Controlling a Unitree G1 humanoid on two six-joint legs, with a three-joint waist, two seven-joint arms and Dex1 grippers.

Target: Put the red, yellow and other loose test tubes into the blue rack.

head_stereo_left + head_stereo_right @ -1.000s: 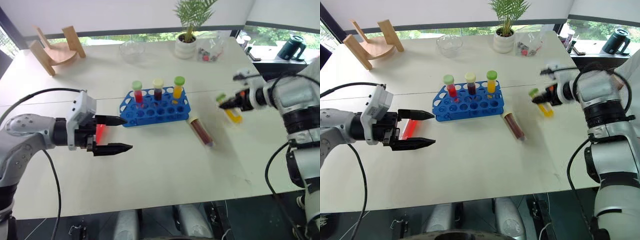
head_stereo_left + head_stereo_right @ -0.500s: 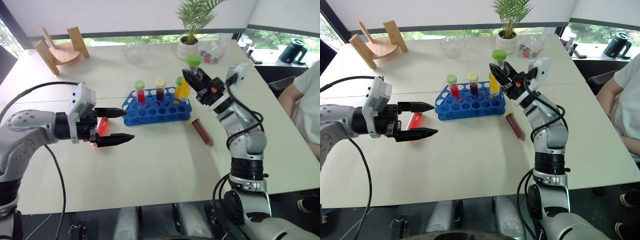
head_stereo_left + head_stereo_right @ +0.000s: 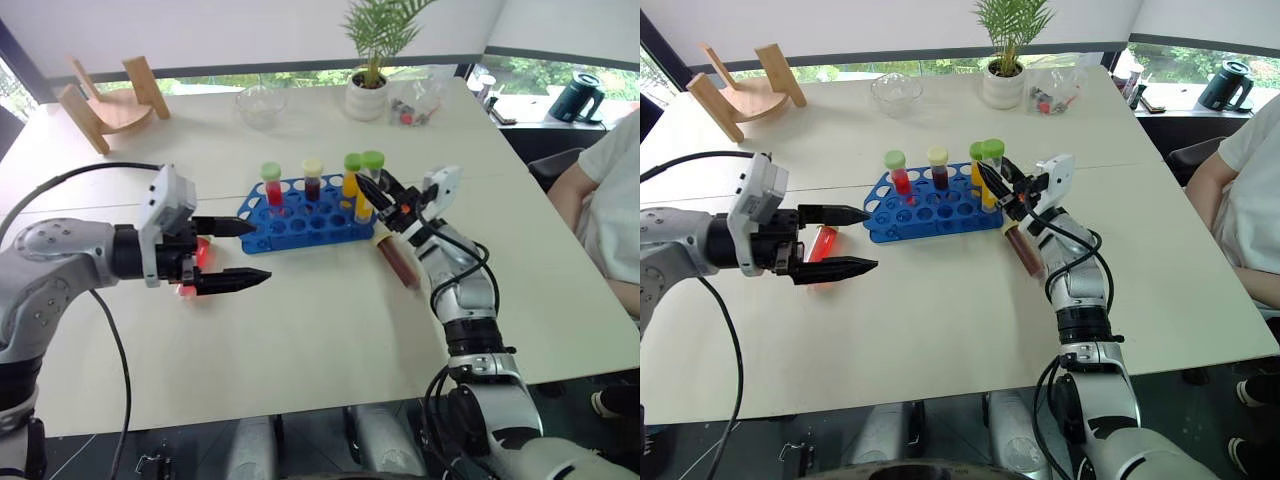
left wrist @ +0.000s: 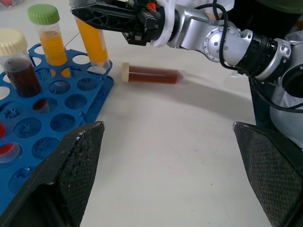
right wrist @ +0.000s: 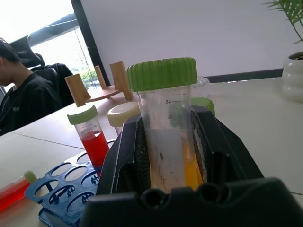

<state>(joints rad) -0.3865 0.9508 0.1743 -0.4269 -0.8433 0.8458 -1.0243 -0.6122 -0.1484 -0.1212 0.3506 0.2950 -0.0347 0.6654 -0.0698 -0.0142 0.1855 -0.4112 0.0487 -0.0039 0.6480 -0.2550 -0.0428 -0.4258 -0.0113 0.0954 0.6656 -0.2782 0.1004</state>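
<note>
While the right gripper [image 3: 385, 197] stands at the right end of the blue rack [image 3: 310, 215], its fingers are clamped on a yellow tube [image 4: 93, 41] with a green cap, held upright with its lower end at a hole on the rack's right edge. The left gripper [image 3: 236, 254] hovers over the desk [image 3: 320, 330] just left of the rack, its fingers spread wide apart and holding nothing. A red tube [image 3: 820, 249] lies flat on the desk beneath and between those fingers, not touching them as far as can be seen.

Count of tubes: three stand in the rack's back row, one red with a green cap [image 3: 272, 187], one dark with a cream cap [image 3: 313, 178] and one yellow with a green cap [image 3: 351, 174]; one is in the right gripper; two lie loose, the red one and a brown tube [image 3: 400, 263] on the desk just right of the rack, beneath the right forearm. Six in all.

The left wrist view shows the held tube's base at the rack's edge hole and the brown tube's cream cap pointing toward the rack. The right wrist view shows the fingers pressed on both sides of the held tube, and a seated person in dark clothing [image 5: 23, 97] beyond the desk.
</note>
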